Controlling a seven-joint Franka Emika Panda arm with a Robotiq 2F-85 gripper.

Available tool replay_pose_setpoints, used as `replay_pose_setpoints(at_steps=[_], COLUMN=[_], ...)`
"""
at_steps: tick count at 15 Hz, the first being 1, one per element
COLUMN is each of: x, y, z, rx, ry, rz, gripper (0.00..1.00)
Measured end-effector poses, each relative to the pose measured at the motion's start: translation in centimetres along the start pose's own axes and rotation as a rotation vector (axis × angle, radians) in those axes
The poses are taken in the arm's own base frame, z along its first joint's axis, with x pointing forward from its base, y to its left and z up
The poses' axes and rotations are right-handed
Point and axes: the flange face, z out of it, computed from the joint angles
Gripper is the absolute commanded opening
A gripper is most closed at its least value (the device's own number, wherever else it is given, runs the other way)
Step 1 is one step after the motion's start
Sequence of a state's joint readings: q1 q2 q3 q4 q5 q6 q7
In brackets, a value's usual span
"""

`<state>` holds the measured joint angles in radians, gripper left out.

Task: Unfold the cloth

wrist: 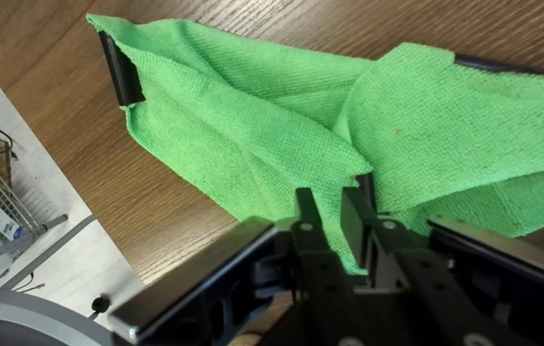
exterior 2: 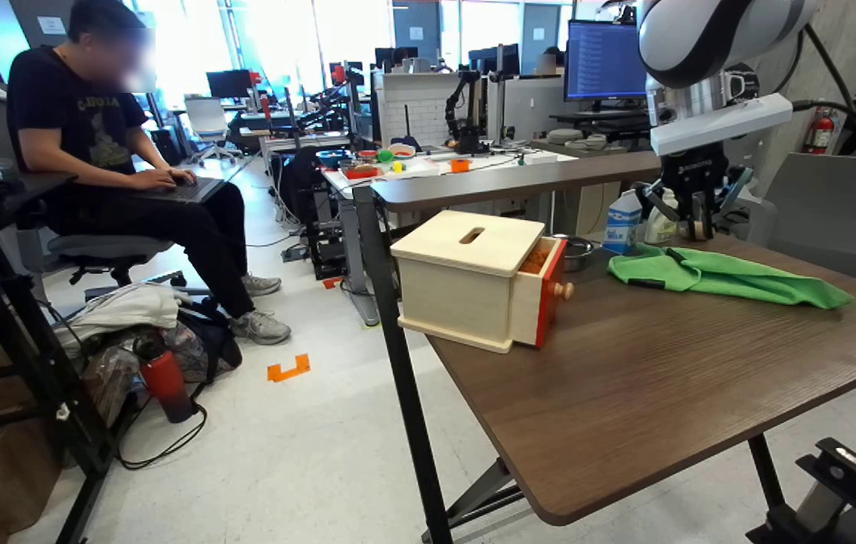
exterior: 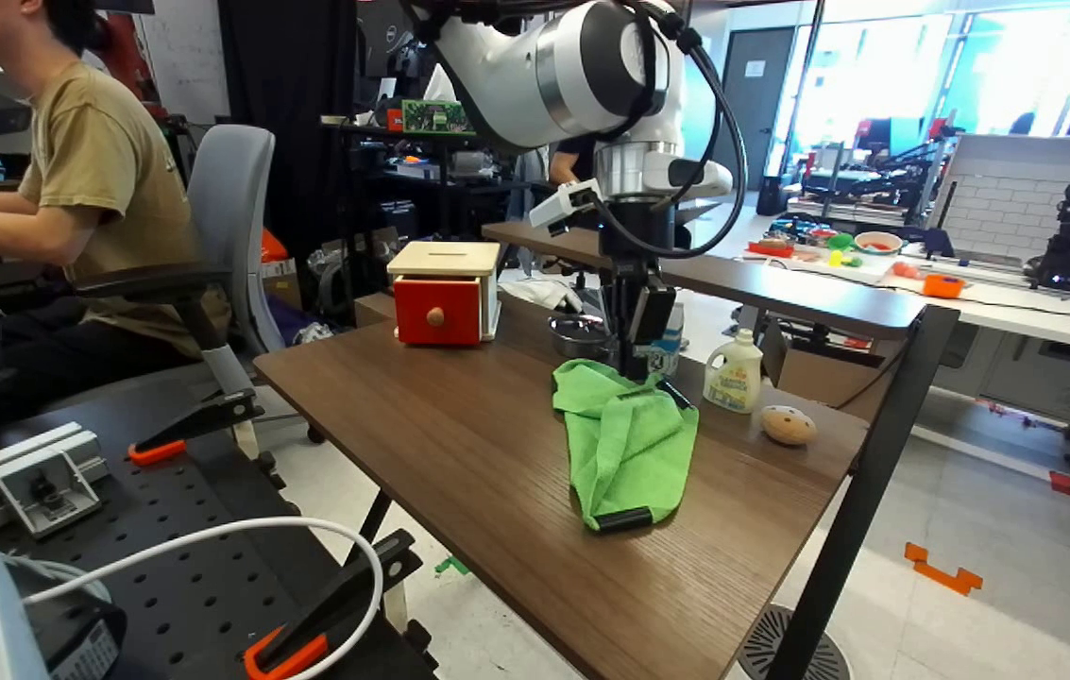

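Wrist view is showing me the end effector (wrist: 328, 198), its fingers (wrist: 308, 211) standing slightly apart over the green cloth (wrist: 296, 125); whether they are touching it, I cannot tell. The cloth is lying partly folded over itself on the worktop (wrist: 89, 139). In an exterior view, a dotted egg-shaped object (exterior: 788, 426) is resting at right, a pale bottle (exterior: 733, 376) is standing just beyond, and a wooden box (exterior: 445, 255) is sitting far left, its red drawer (exterior: 416, 304) jutting out.
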<state>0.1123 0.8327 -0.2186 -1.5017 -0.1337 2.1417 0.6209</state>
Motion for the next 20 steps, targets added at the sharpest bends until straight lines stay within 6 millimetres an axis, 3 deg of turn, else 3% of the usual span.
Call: replay_pose_setpoints(at_steps=[6, 7, 18, 19, 20], x=[0.0, 0.0, -0.2, -0.2, -0.2], y=[0.0, 0.0, 0.1, 0.1, 0.1], z=[0.0, 0.1, 2.9, 3.1, 3.3], rx=[0.001, 0.000, -0.024, -0.026, -0.028], ry=[0.001, 0.000, -0.030, -0.032, -0.034], rz=[0.013, 0.016, 0.047, 0.050, 0.054], gripper=[0.96, 0.99, 0.99, 0.78, 0.75])
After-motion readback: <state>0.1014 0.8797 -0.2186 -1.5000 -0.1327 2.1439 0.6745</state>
